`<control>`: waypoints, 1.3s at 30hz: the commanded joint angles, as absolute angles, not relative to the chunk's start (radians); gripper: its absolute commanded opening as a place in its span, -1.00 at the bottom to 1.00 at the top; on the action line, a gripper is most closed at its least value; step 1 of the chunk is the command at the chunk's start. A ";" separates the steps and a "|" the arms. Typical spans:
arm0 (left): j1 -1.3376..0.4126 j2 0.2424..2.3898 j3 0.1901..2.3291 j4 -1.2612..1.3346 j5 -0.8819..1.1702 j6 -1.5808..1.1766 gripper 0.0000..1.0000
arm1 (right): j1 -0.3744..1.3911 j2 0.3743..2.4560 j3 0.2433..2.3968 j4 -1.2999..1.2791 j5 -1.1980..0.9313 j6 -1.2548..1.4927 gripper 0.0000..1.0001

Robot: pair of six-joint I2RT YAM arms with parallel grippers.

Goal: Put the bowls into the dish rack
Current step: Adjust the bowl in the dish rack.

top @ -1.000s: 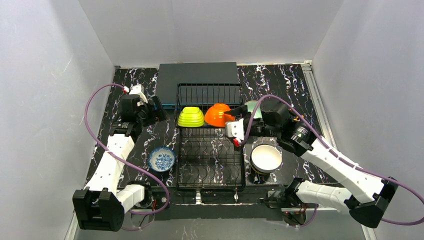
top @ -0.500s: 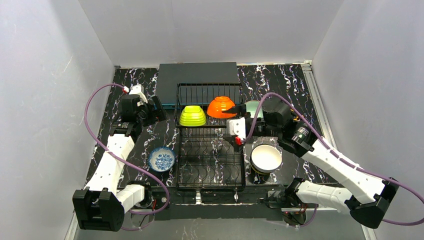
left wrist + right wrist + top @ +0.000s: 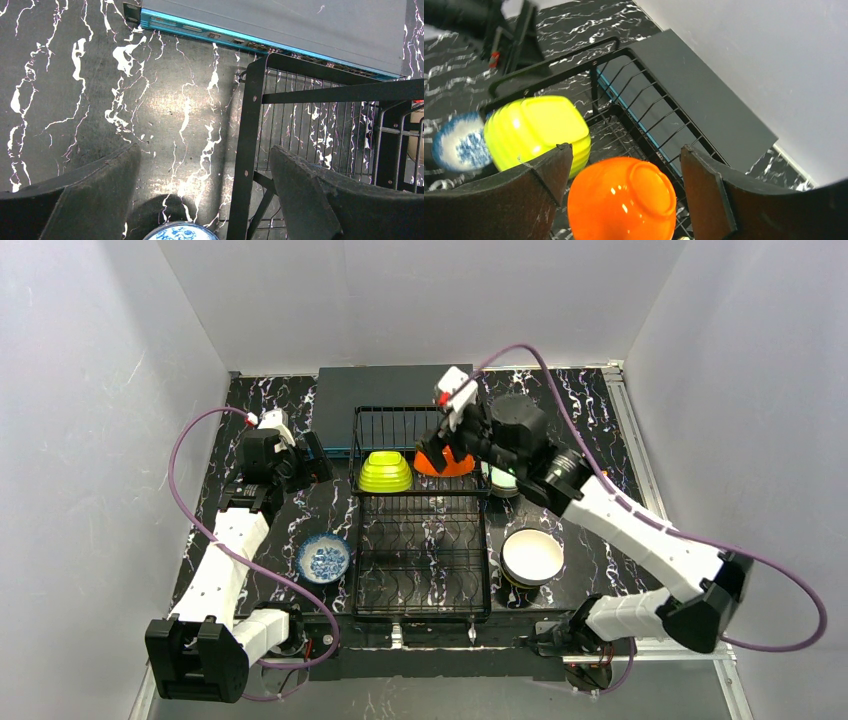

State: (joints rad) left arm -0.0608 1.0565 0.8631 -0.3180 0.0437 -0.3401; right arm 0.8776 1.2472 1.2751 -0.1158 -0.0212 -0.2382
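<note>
The black wire dish rack (image 3: 420, 540) stands mid-table. On its raised back tier a lime green bowl (image 3: 383, 472) and an orange bowl (image 3: 446, 466) rest upside down, side by side. My right gripper (image 3: 442, 443) hangs over the orange bowl (image 3: 624, 200). In the right wrist view the right gripper (image 3: 625, 149) is open, its jaws straddling that bowl with a gap on each side, and the lime bowl (image 3: 536, 127) lies to its left. My left gripper (image 3: 310, 465) is open and empty over the table beside the rack's back left corner (image 3: 247, 125).
A blue-white patterned bowl (image 3: 323, 558) sits on the table left of the rack. A white bowl (image 3: 532, 555) on a small stack and a mint bowl (image 3: 500, 480) stand to the right of it. A flat dark grey box (image 3: 395, 390) lies behind the rack.
My right arm has swung from the rack's right side up over the back tier. The orange bowl has shifted a little back and right. The left arm has not moved.
</note>
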 commanded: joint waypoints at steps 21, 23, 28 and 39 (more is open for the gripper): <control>-0.057 1.028 0.864 -0.329 0.038 -0.329 0.96 | 0.880 1.546 1.652 -0.609 0.198 0.151 0.53; -0.056 1.026 0.864 -0.328 0.038 -0.328 0.96 | 0.879 1.542 1.659 -0.630 0.170 0.144 0.45; -0.056 1.026 0.864 -0.328 0.039 -0.328 0.96 | 0.872 1.541 1.676 -0.683 0.112 0.138 0.25; -0.055 1.023 0.864 -0.328 0.038 -0.329 0.96 | 0.865 1.529 1.698 -0.761 0.037 0.152 0.08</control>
